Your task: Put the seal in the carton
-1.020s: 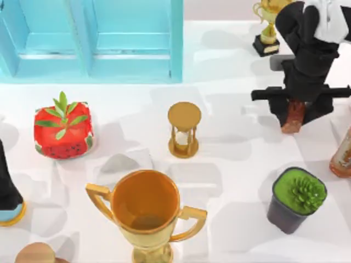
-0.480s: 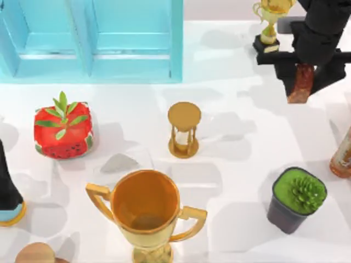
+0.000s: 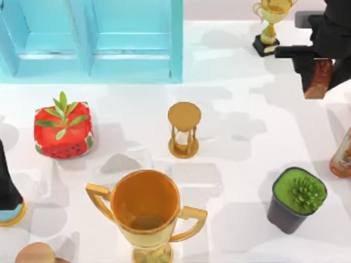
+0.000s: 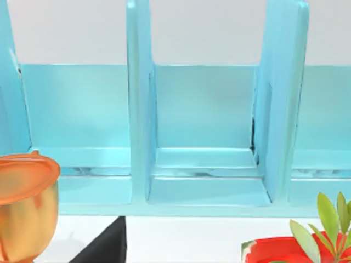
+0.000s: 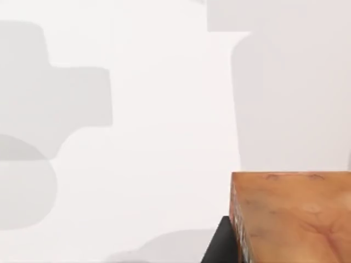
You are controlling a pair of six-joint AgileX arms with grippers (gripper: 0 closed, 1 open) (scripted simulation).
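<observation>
High at the top view's right edge, the seal (image 3: pixel 318 78) hangs clear of the white tabletop (image 3: pixel 236 109), a reddish-brown mottled block clamped between the dark fingers of the right tool (image 3: pixel 315 68). That tool is closed on the seal's upper part, with the block's lower end poking out below the fingers. From the right wrist view, the seal (image 5: pixel 290 216) shows as a flat-faced orange-brown block with bare tabletop and soft shadows under it.

Just to the left of the held seal stands a small gold trophy (image 3: pixel 267 27) on a black base, near the tabletop's far edge. The carton (image 3: pixel 93 41), a light-blue box split by upright dividers, sits along the far side at the left, well apart from the seal. In the left wrist view its compartments (image 4: pixel 203 137) face the camera.

Near the middle stands a wooden hourglass (image 3: pixel 184 130). A red watermelon-patterned box with green leaves (image 3: pixel 63 131) lies at the left, a large gold cup (image 3: pixel 146 211) stands at the front, and a potted succulent (image 3: pixel 297 198) sits at the front right. An orange-brown bottle (image 3: pixel 343 156) touches the right edge.

The left arm (image 3: pixel 8 189) is parked at the left edge; I cannot tell how its tool stands.
</observation>
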